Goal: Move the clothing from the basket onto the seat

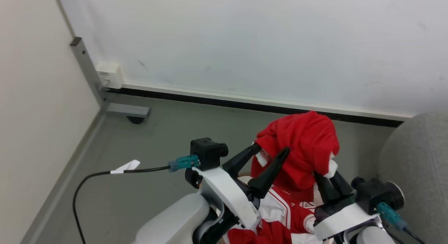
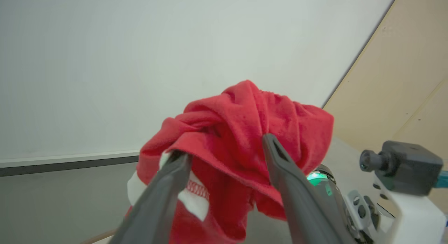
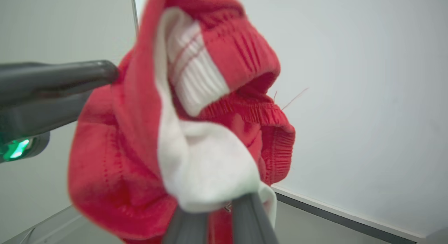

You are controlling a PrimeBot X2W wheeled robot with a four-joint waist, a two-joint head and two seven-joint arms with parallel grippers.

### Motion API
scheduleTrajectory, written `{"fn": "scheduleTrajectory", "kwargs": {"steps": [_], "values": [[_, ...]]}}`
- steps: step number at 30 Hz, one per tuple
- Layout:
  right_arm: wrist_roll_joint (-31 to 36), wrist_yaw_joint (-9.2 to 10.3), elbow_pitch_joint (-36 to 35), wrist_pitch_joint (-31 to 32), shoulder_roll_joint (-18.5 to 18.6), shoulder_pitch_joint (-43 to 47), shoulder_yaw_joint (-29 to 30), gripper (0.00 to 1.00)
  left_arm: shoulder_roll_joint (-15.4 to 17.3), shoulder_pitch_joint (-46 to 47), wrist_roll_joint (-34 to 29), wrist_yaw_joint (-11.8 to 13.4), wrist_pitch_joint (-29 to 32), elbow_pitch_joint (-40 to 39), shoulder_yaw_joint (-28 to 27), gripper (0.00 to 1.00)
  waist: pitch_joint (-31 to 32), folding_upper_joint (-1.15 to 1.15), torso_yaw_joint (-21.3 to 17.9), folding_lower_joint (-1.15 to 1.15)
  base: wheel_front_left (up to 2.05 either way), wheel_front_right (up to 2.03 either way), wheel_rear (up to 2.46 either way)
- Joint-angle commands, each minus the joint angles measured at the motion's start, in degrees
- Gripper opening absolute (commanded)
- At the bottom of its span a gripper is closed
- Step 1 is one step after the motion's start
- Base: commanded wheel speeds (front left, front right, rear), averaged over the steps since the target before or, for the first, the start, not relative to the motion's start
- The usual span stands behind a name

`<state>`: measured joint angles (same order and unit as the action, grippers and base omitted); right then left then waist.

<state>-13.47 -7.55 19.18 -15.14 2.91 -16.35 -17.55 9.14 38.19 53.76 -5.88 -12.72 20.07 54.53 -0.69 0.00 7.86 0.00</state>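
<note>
Nearest you, a loose pile of red and white clothing [image 1: 280, 210] lies directly below the lifted garment [image 1: 301, 142]. The frame's bottom edge and both pale forearms [image 1: 227, 191] cover much of it, so you cannot count its pieces. Two tools meet the lifted garment. The right tool [image 1: 325, 177] enters it from below right, its two fingers pressed together, clamped on a white patch of the cloth. The left tool [image 1: 273, 148] reaches in from below left, fingers [image 2: 280, 163] spread apart, red cloth at the edge over one tip only. Right of the garment, well apart from it, one grey seat [image 1: 416, 160] shows a rounded corner only, the rest cut off. Behind the garment lie the grey floor [image 1: 168, 139] and one white wall [image 1: 245, 44].
</note>
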Motion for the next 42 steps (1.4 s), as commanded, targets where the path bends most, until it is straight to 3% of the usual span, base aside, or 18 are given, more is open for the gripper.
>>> {"fn": "scheduleTrajectory", "kwargs": {"steps": [1,13,26,32,42], "values": [[-0.2,0.12,-0.7,0.0,0.2,0.4,1.3,0.00,0.5,-0.7,-0.3,-0.2,-0.8,-0.4,-0.2,1.00,-1.5,0.00,-2.4,0.00,0.00,0.00,0.00],[0.7,0.12,-5.7,0.0,0.3,1.7,6.1,0.00,3.7,-1.7,-8.9,-0.4,-2.4,-4.1,-2.4,1.00,-4.7,0.00,-14.8,0.00,0.00,0.00,0.00],[0.9,0.12,-11.1,0.0,0.6,6.4,10.9,0.00,4.1,-6.7,-21.9,-0.4,-2.4,-6.6,-5.9,1.00,-5.1,0.00,-28.3,0.00,0.00,0.00,0.00],[0.8,0.12,-12.8,0.0,0.3,7.7,11.9,0.00,3.4,-8.1,-23.8,-0.8,-2.4,-6.1,-7.2,1.00,-5.8,0.00,-31.4,0.00,0.00,0.00,0.00],[-0.5,0.12,-12.1,0.0,1.3,5.1,12.9,0.00,3.0,-8.6,-24.7,-1.4,-2.4,-5.1,-8.4,1.00,-7.6,0.00,-32.0,0.00,0.00,0.00,0.00]]}}
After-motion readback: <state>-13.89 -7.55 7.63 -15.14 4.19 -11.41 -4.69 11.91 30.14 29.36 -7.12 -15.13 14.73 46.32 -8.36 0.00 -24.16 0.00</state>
